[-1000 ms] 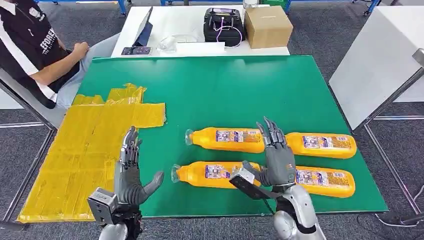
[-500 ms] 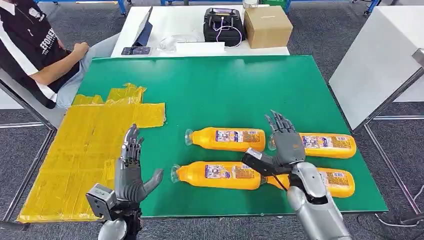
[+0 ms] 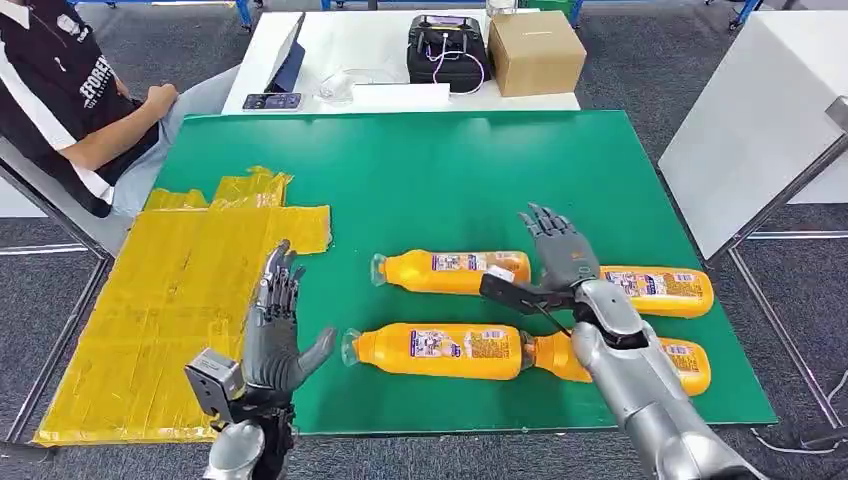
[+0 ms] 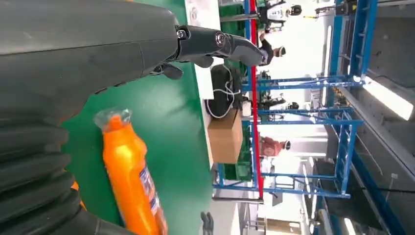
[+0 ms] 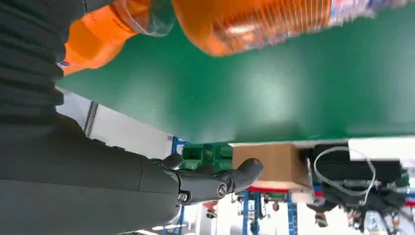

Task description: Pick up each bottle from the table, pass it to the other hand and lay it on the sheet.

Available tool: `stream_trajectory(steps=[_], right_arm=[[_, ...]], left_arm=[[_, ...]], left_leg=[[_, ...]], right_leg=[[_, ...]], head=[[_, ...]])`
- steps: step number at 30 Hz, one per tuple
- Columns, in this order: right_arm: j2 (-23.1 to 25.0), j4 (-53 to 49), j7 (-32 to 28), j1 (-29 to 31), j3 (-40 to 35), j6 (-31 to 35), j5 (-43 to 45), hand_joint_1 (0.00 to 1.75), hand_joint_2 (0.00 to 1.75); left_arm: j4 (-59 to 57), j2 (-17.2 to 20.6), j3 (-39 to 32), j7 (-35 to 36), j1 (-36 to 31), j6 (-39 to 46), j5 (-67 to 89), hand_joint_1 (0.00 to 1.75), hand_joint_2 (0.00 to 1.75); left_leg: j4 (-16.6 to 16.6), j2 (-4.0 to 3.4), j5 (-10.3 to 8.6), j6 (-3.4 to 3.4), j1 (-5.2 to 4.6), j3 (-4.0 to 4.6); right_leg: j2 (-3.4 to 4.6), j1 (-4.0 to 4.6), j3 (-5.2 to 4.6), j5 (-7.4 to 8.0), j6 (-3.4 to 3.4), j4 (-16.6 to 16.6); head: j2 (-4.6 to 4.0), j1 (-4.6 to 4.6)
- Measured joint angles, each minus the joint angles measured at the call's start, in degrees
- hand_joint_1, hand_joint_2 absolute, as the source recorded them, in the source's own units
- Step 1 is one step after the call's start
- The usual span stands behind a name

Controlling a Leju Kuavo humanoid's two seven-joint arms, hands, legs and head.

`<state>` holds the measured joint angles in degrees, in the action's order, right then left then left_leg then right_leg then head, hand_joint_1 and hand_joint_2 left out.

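Several orange bottles lie on the green table (image 3: 440, 170): a far left bottle (image 3: 452, 271), a far right bottle (image 3: 658, 289), a near left bottle (image 3: 435, 349) and a near right bottle (image 3: 690, 362) partly behind my right arm. My right hand (image 3: 556, 254) is open, fingers spread, above the gap between the two far bottles, holding nothing. My left hand (image 3: 273, 335) stands open and upright at the sheet's near right edge. The yellow sheet (image 3: 170, 290) covers the table's left side. The left wrist view shows the far left bottle.
A person (image 3: 75, 95) in a black shirt sits at the far left corner. Behind the green table a white table (image 3: 330, 50) holds a cardboard box (image 3: 534, 52), a black device (image 3: 446, 48) and a phone (image 3: 272, 101). A white panel (image 3: 760, 120) stands to the right.
My right hand has moved away from me, from over the near bottles to the far pair. My left hand has edged right.
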<state>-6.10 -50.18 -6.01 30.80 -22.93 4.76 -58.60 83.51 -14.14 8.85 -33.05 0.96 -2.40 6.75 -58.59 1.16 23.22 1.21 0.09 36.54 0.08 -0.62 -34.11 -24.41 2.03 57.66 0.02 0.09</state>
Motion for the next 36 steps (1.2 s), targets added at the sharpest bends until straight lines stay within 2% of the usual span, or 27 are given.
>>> stream_trajectory(steps=[8, 15, 30, 36], right_arm=[[1.24, 6.11, -3.62, 3.19, -2.82, -1.26, 1.09, 0.00, 1.75], [1.86, 10.21, -10.01, 5.33, -4.04, -6.51, 7.32, 0.00, 1.75], [2.97, 16.74, -10.27, 9.40, -7.04, -8.00, 10.82, 0.00, 1.75], [3.30, 20.15, -6.88, 10.64, -7.76, -8.09, 11.04, 0.00, 1.75]], left_arm=[[-1.38, -0.02, 1.00, -0.15, -0.67, -0.55, -0.85, 0.00, 1.75], [-3.56, -0.02, 1.18, -1.01, -2.12, -1.66, -3.10, 0.00, 1.75], [-7.19, -0.02, 2.19, -1.42, -4.24, -1.90, -3.93, 0.00, 1.75], [-8.00, -0.02, 2.29, -1.40, -4.67, -2.32, -4.98, 0.00, 1.75]], left_leg=[[0.00, 0.00, 0.00, 0.00, 0.00, 0.01], [0.00, 0.01, 0.00, 0.00, 0.00, 0.01], [0.00, 0.00, -0.01, 0.00, 0.00, 0.01], [0.00, 0.01, -0.01, 0.00, 0.00, 0.00]], right_leg=[[0.00, 0.00, -0.01, 0.00, 0.00, 0.00], [0.00, -0.01, 0.00, 0.00, 0.00, 0.00], [0.00, 0.00, -0.01, 0.00, 0.00, 0.01], [-0.01, -0.01, -0.02, 0.00, 0.00, 0.00]], head=[[0.00, 0.00], [0.00, 0.00], [0.00, 0.00], [0.00, 0.00]])
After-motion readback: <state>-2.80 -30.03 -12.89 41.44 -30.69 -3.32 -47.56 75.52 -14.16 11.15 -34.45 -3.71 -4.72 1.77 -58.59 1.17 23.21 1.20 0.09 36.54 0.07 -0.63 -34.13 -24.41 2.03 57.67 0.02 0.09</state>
